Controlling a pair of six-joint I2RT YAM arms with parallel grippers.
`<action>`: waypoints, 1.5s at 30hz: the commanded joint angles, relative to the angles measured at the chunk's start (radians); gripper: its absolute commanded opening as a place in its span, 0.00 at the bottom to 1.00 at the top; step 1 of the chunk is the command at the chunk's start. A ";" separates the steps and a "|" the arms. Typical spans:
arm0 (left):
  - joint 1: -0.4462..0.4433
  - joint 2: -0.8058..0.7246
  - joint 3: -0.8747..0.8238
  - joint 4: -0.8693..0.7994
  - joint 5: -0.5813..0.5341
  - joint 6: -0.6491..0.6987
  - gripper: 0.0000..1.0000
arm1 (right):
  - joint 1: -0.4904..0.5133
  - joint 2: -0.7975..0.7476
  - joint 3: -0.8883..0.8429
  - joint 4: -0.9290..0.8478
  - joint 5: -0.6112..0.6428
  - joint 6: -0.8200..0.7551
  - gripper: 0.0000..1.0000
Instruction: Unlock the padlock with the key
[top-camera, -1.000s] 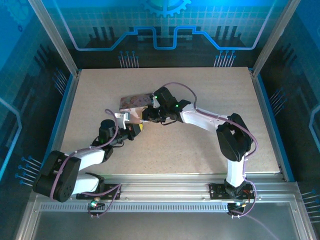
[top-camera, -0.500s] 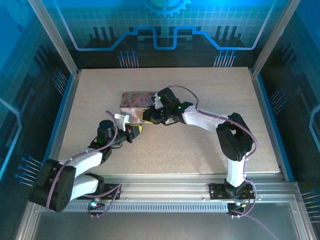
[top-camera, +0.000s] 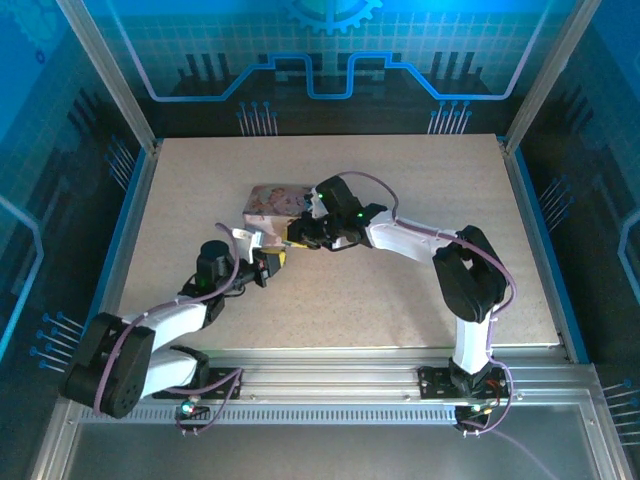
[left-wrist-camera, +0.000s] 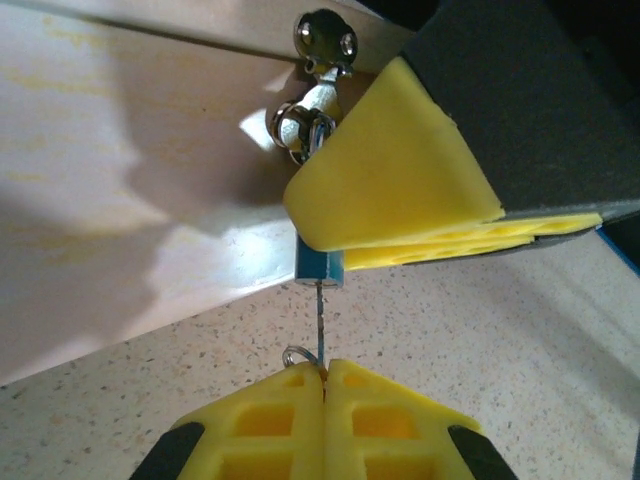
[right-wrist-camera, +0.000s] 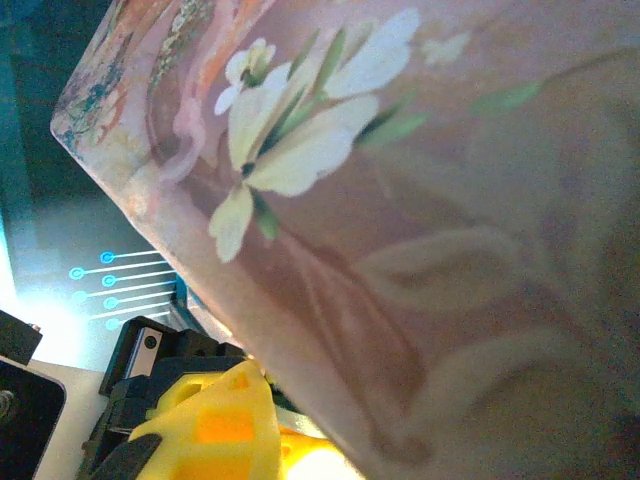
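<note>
Where the left gripper (left-wrist-camera: 322, 385) is being viewed from its own wrist, its two yellow fingertips are being pressed flat together. The key (left-wrist-camera: 319, 322) is being pinched between them, with its thin blade being held upright out of the seam. Just left of that seam, a small wire ring (left-wrist-camera: 294, 355) is being shown lying against the fingertips. Straight beyond the fingertips, at the far end of the blade, the padlock (left-wrist-camera: 320, 267) is being met by the key; how deep the blade is sitting cannot be told. The small blue body is being gripped at the tip of the right gripper (left-wrist-camera: 325, 245), whose yellow pads (left-wrist-camera: 390, 170) are being kept narrow, closing to a wedge over it from the right. Beyond those pads, a metal clasp (left-wrist-camera: 300, 125) and a round stud (left-wrist-camera: 325, 32) are being lit against the pale wall of the pink box (left-wrist-camera: 120, 200). Speckled table (left-wrist-camera: 520, 340) is being shown beneath both sets of fingers. From the right wrist, the flowered face of the box is being shown close ahead of one yellow finger (right-wrist-camera: 220, 420). From above, the two grippers are being held tip to tip, with the box lying just beyond their fingers.
</note>
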 joint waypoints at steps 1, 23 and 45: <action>-0.008 0.036 0.024 0.277 0.039 -0.037 0.00 | -0.008 0.010 -0.032 -0.112 0.086 -0.019 0.00; -0.012 0.320 0.094 0.720 0.059 -0.313 0.00 | 0.054 0.016 -0.091 -0.100 0.102 -0.063 0.00; -0.119 0.117 0.074 0.321 -0.111 0.068 0.00 | 0.028 0.009 -0.098 -0.097 0.094 -0.022 0.00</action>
